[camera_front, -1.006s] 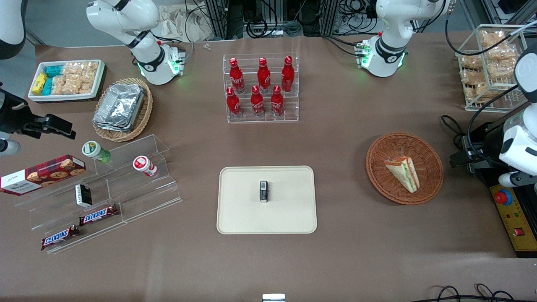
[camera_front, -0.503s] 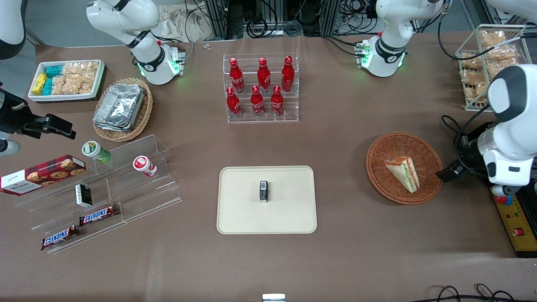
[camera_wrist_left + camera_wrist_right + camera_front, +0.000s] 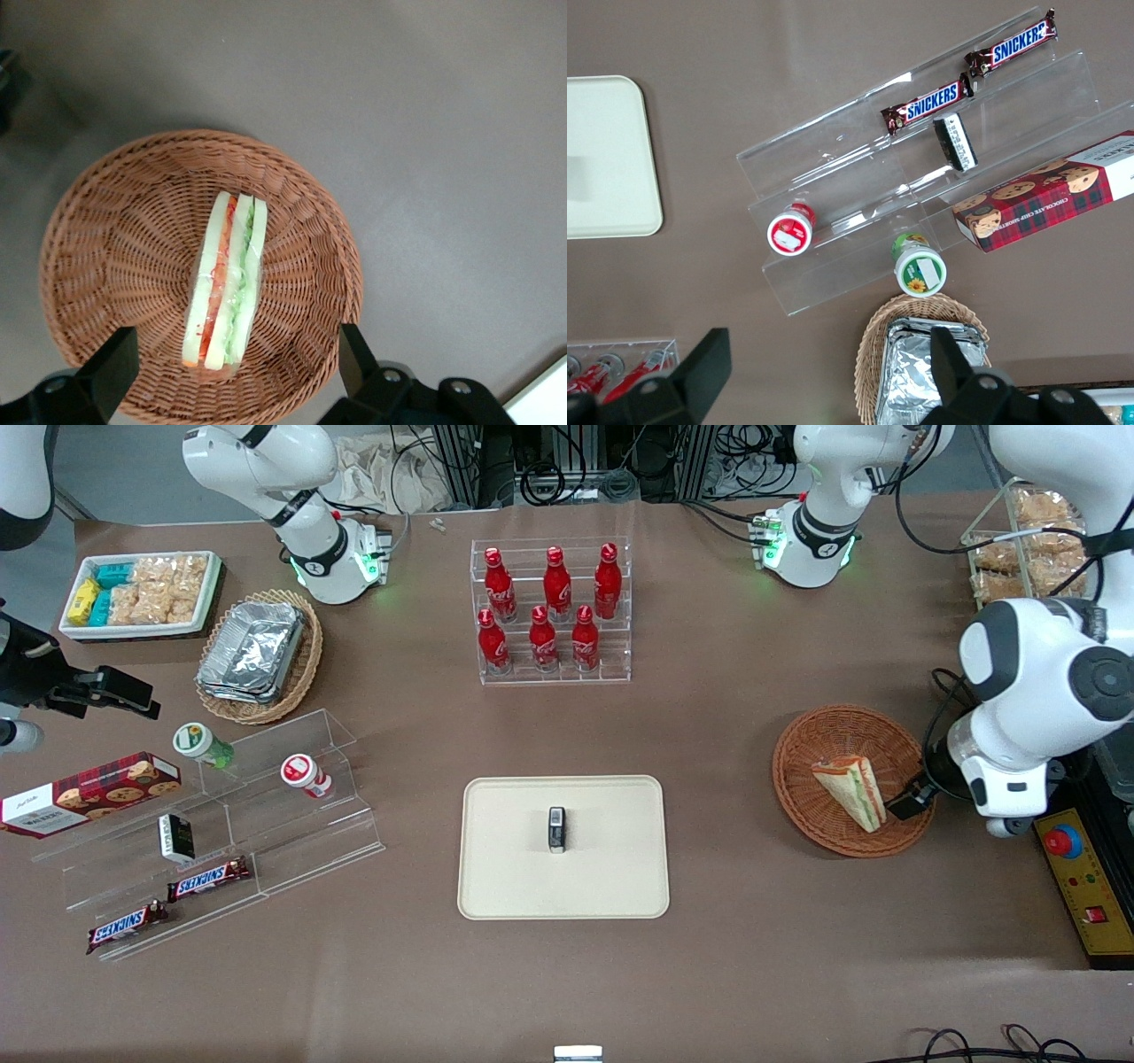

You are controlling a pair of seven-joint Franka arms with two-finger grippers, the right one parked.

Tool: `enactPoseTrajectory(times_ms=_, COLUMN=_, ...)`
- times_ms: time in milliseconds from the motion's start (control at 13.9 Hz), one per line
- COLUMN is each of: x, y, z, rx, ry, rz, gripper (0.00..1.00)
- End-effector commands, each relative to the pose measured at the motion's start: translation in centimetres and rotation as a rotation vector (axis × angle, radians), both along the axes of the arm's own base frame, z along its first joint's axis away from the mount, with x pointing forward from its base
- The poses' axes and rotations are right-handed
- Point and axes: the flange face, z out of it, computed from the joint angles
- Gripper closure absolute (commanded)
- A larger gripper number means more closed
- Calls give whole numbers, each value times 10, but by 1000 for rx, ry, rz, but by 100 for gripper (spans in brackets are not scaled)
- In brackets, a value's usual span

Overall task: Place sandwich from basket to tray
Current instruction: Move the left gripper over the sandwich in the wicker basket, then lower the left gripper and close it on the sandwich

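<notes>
The sandwich is a wrapped wedge with green and red-orange stripes, lying in the reddish-brown wicker basket toward the working arm's end of the table. My left gripper hovers over the basket's rim, and one dark fingertip shows beside the sandwich. In the left wrist view the gripper is open, its fingers wide apart above the basket. The sandwich lies between and ahead of them, untouched. The beige tray lies mid-table with a small dark block at its centre.
A clear rack of red bottles stands farther from the camera than the tray. A wire rack of snack bags and a red-button control box flank the working arm. Foil trays in a tan basket and acrylic snack steps lie toward the parked arm's end.
The left arm has swung in from the table's edge toward the basket. Its gripper now hangs over the basket's rim. The sandwich has not moved.
</notes>
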Motion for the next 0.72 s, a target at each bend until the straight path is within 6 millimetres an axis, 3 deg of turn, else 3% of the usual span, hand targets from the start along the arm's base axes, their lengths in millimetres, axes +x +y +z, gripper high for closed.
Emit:
enactPoseTrajectory(times_ms=0, x=-31, y=-22, z=-8, rx=1, ry=-47, rz=-15, gripper=0)
enactPoseTrajectory(times_ms=647, x=-44, y=-13, z=-47, rx=3, ry=-7, rz=1, gripper=0)
